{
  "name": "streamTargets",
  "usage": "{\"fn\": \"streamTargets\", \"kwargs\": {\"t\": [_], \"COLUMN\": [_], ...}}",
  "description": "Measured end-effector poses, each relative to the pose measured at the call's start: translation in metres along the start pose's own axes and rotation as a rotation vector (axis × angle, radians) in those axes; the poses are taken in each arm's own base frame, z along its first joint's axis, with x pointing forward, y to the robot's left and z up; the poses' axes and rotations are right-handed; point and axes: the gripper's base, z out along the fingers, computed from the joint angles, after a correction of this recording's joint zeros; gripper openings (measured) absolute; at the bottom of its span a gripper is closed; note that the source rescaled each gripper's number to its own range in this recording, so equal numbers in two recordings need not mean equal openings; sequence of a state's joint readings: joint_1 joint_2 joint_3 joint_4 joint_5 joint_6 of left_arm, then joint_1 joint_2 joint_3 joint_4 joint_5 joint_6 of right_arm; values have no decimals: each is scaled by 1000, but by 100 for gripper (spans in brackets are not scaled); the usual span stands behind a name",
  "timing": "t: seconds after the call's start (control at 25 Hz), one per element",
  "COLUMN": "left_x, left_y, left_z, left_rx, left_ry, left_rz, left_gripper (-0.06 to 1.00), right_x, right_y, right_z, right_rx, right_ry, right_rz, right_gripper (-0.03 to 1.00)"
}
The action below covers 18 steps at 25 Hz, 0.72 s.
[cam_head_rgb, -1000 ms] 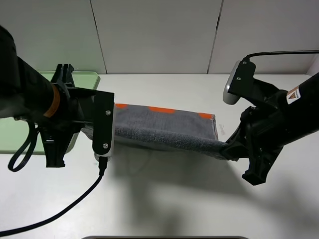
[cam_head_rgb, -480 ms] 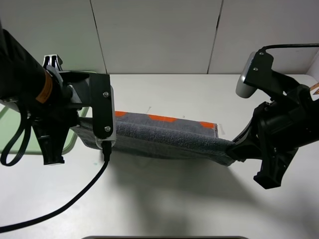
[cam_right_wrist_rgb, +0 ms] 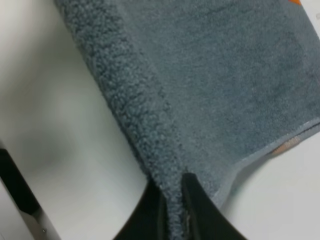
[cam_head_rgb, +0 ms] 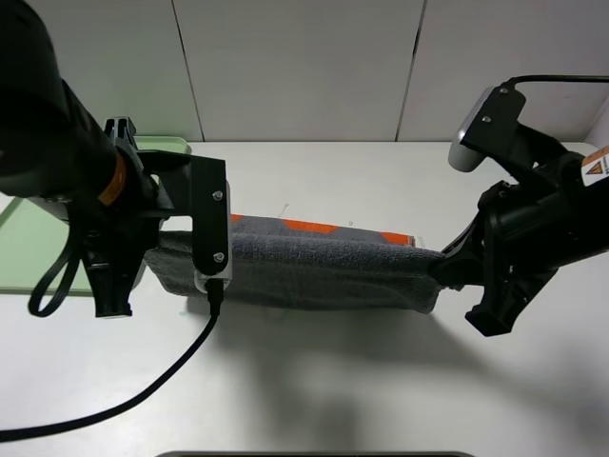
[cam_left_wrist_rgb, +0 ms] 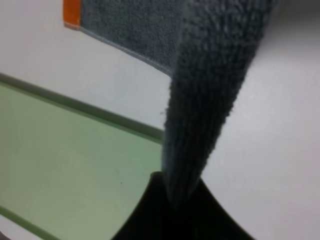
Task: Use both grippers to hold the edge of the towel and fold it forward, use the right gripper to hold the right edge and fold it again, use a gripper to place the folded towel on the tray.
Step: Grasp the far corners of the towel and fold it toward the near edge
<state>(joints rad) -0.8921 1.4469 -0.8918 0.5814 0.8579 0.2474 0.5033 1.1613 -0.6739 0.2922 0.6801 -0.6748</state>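
Well behind the towel (cam_head_rgb: pixel 324 262), white table (cam_head_rgb: pixel 362 381) meets pale wall panels (cam_head_rgb: pixel 295 67).

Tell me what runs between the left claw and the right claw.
The towel spans that stretch, pinched by the left claw at one end and the right claw at the other; the exterior high view shows it.

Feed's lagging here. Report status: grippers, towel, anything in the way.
Left gripper shut on towel edge. Right gripper shut on same edge. Edge raised, striped end on table. Nothing blocking in view; tray at left.
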Motion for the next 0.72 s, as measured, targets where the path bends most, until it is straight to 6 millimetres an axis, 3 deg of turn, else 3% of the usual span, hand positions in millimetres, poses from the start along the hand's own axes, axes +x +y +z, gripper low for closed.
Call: {"fn": "streamTargets", "kwargs": {"t": [0.32, 0.72], "left_x": [-7, -8], "left_y": [30, 44], "left_z": [12, 53], "left_rx": [-7, 22], "left_ry": [1, 14], "left_rz": [-86, -115], "left_gripper": [0, 0], "right_x": [-3, -17], "right_y": [-10, -29], "right_z": [23, 54], "right_rx": [33, 84], "right_ry": [21, 45], "right_rz": [-14, -82], "right_gripper": [0, 0]}}
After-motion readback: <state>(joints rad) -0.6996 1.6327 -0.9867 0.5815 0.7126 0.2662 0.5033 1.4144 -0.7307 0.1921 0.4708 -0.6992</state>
